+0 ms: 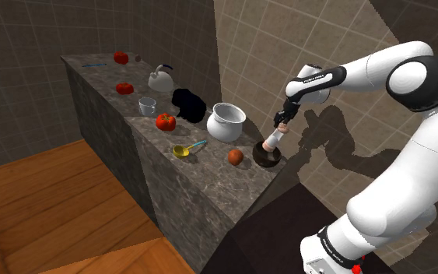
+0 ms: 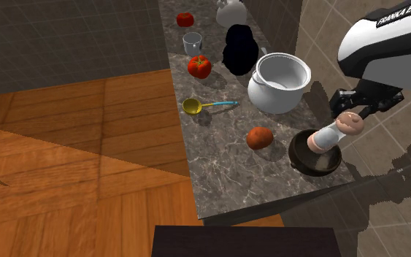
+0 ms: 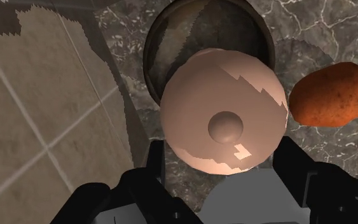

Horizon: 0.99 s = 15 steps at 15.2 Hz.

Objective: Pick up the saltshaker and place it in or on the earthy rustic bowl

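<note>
Fingers spread to the width of the saltshaker and clamped on its pink domed cap, one each side. Gripper tilted, shaker in line with it. Shaker has a pale body and pink ends; its lower end is just over the dark bowl, contact with the bowl unclear. Bowl sits at the end of the grey marble counter nearest the stand. Orange-brown lumpy fruit just beside the bowl. White pot near, behind it. Yellow spoon with blue handle and a tomato further along the counter.
</note>
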Available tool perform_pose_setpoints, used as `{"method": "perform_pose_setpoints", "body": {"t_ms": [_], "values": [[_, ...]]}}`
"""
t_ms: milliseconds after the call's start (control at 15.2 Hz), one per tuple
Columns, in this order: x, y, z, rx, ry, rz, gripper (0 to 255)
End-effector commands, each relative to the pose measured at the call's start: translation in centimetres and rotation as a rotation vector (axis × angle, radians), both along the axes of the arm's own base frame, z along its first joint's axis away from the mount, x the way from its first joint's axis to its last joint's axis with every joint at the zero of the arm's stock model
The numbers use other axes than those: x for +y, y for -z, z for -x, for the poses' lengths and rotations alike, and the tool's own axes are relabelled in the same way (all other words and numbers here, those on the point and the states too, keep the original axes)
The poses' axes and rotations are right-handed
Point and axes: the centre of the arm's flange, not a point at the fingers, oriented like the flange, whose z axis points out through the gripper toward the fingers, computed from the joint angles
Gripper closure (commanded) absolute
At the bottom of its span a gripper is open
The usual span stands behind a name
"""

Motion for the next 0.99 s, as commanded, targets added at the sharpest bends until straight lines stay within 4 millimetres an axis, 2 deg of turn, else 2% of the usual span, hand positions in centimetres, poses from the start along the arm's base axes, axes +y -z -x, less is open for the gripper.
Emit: {"method": "perform_pose_setpoints", "body": {"t_ms": [0, 528, 594, 924], "values": [[0.01, 1.04, 0.0, -0.001, 0.0, 0.0, 255], [0.01, 1.15, 0.0, -0.001, 0.0, 0.0, 255], [0.01, 1.16, 0.0, -0.001, 0.0, 0.0, 0], [0.02, 1.16, 0.0, -0.001, 0.0, 0.0, 0]]}}
